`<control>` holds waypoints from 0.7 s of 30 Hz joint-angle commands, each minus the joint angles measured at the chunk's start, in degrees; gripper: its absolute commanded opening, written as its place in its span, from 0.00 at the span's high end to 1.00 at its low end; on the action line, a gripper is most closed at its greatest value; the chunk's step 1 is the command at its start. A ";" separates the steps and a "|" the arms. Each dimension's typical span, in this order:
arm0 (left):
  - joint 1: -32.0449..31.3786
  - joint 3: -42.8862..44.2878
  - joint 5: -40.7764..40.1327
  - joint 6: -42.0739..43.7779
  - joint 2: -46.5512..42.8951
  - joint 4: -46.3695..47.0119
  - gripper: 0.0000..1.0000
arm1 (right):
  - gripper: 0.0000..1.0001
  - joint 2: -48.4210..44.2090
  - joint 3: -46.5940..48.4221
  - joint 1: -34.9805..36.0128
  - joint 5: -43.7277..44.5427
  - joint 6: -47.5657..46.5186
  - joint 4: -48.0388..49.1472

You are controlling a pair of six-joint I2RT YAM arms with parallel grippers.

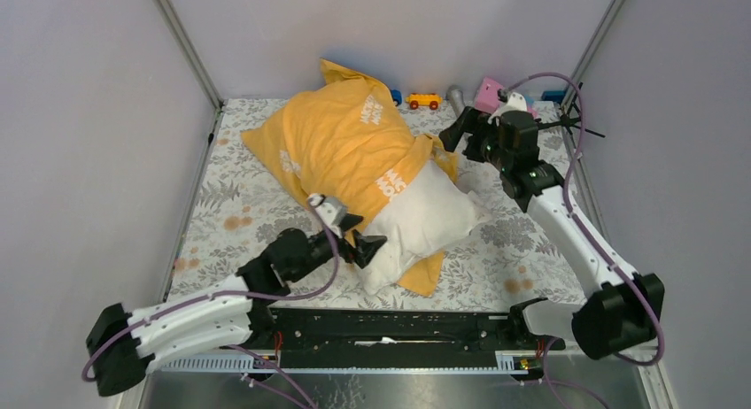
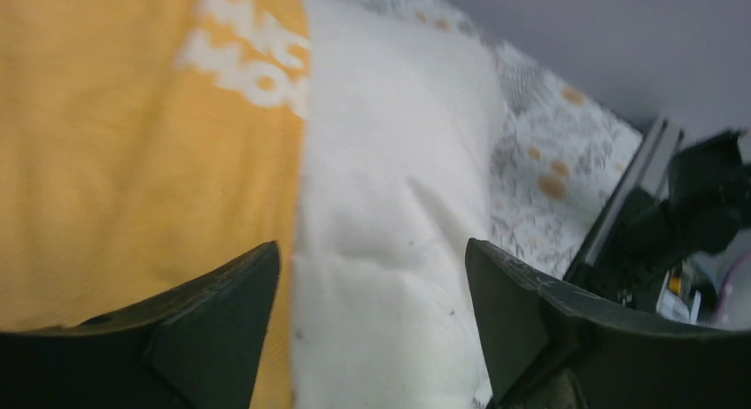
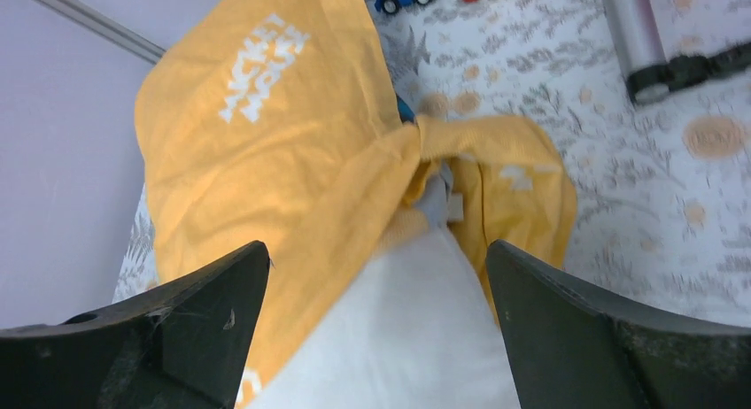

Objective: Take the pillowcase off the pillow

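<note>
Jaws of the left gripper (image 1: pixel 356 235) stand wide apart and hold nothing. From my station it is the nearest item to the arm bases, poised at the near left edge of the pillow (image 1: pixel 425 214); I cannot tell whether its fingers touch the fabric. In the left wrist view one finger lies over yellow cloth and the other over bare white, with the cover's edge running between them. The pillow lies diagonally on the floral table cloth (image 1: pixel 522 241), its near right end exposed: off-white, plump, lightly wrinkled. A yellow flap shows from beneath its nearest corner. The pillowcase (image 1: pixel 341 139) covers the far left portion. It is yellow-orange with patches of white lettering, and its open edge crosses the pillow and bunches into folds on the right side. The right wrist view shows a trace of blue inside those folds. The right gripper (image 1: pixel 453 130) hovers just beside that bunch, jaws spread and empty. Along the far edge of the cloth lie a blue toy vehicle (image 1: pixel 395 96), a yellow toy car (image 1: pixel 424 100), a grey cylinder (image 1: pixel 455 96) and a pink object (image 1: pixel 488 94).
</note>
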 commanded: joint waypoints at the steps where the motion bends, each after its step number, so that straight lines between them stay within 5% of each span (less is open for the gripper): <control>1: 0.44 -6.28 -16.17 -1.33 -13.08 4.93 0.14 | 0.00 -7.30 -6.53 1.64 5.54 3.17 -6.68; 5: 0.61 -6.64 -31.08 -3.91 -14.63 0.77 0.06 | 0.00 -14.64 -10.89 5.86 16.08 5.75 -13.74; 15: 1.34 2.85 -28.41 -6.14 4.91 -5.47 0.04 | 0.00 -26.93 -25.95 18.88 13.39 16.91 -14.22; 18: 2.19 3.04 -27.53 -6.85 5.94 -5.57 0.11 | 0.00 -25.03 -29.20 21.91 14.35 19.15 -12.04; 21: 3.67 2.46 -26.69 -7.60 5.50 -5.46 0.33 | 0.01 -21.45 -30.83 22.53 13.43 19.98 -8.96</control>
